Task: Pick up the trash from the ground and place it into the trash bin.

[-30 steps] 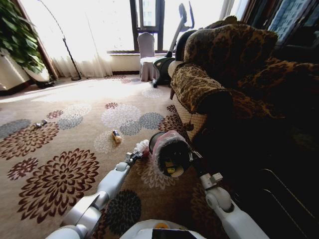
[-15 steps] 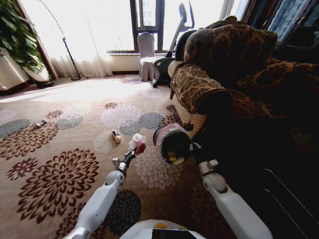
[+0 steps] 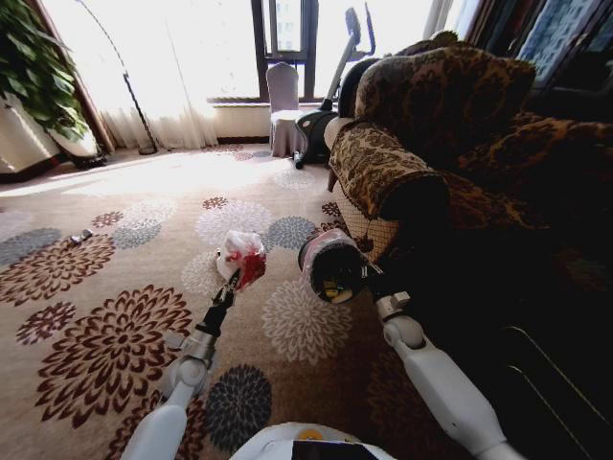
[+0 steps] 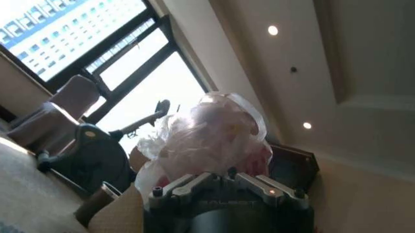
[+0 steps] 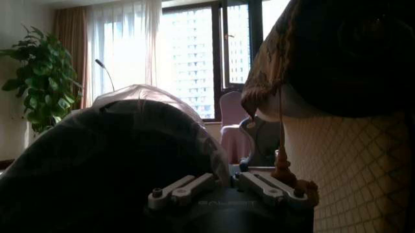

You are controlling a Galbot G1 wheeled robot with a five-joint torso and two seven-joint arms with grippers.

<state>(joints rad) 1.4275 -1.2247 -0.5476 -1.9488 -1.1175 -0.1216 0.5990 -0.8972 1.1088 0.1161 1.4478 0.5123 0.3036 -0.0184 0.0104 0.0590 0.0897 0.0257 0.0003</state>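
Note:
My left gripper (image 3: 233,279) is shut on a white-red crumpled wad (image 3: 241,257) and holds it up above the flowered carpet, just left of the trash bin. The wad (image 4: 209,133) bulges over the left gripper (image 4: 220,180) in the left wrist view. My right gripper (image 5: 224,188) is shut on the trash bin (image 5: 123,155). The black trash bin (image 3: 330,266), with a pale bag over its rim, hangs tilted, its mouth toward me. Yellowish scraps (image 3: 331,288) lie inside it. Small grey litter (image 3: 79,237) lies on the carpet far left.
A patterned armchair (image 3: 431,144) stands close on the right of the bin. At the back are a covered chair (image 3: 283,105), an exercise machine (image 3: 330,96), a floor lamp (image 3: 134,105) and a large plant (image 3: 38,67). Open carpet (image 3: 115,326) spreads to the left.
My left arm has stretched forward and lifted the wad higher and to the left. The right arm has carried the bin slightly farther out. The wad now hides the yellowish scrap on the carpet.

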